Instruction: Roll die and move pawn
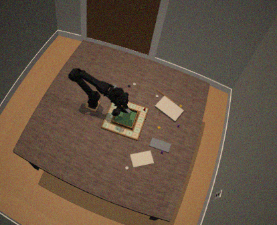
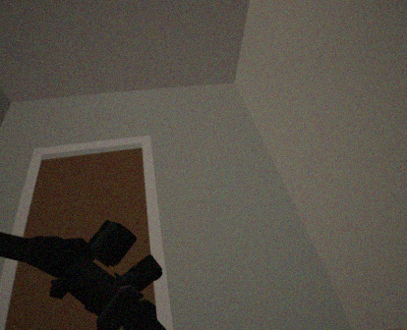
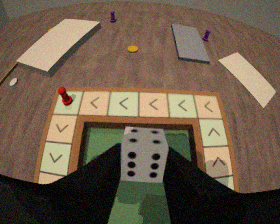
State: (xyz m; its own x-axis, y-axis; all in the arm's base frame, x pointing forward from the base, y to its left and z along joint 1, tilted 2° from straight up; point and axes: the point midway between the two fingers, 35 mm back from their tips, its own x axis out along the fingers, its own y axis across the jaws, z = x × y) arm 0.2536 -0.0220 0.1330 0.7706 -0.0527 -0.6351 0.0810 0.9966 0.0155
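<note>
Clenched on the die (image 3: pixel 143 156), claw (image 1: pixel 128 110) (image 3: pixel 143 151) above the dice tray (image 1: pixel 126 118) (image 3: pixel 98 142), probably so a release lets it tumble inside the walls. Red pawn (image 1: pixel 144 109) (image 3: pixel 65 96) upright on a corner square outside the tray, likely waiting for a roll to count. Next, presumably: opening over the tray's middle. Beyond the tray, on the table (image 1: pixel 89 147) (image 3: pixel 156 70), loose pieces standing well apart, best left alone. Possible trouble: a bounce over the rim.

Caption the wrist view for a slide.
Die gripped in the hand above the green tray, red pawn on the board's corner square.
</note>
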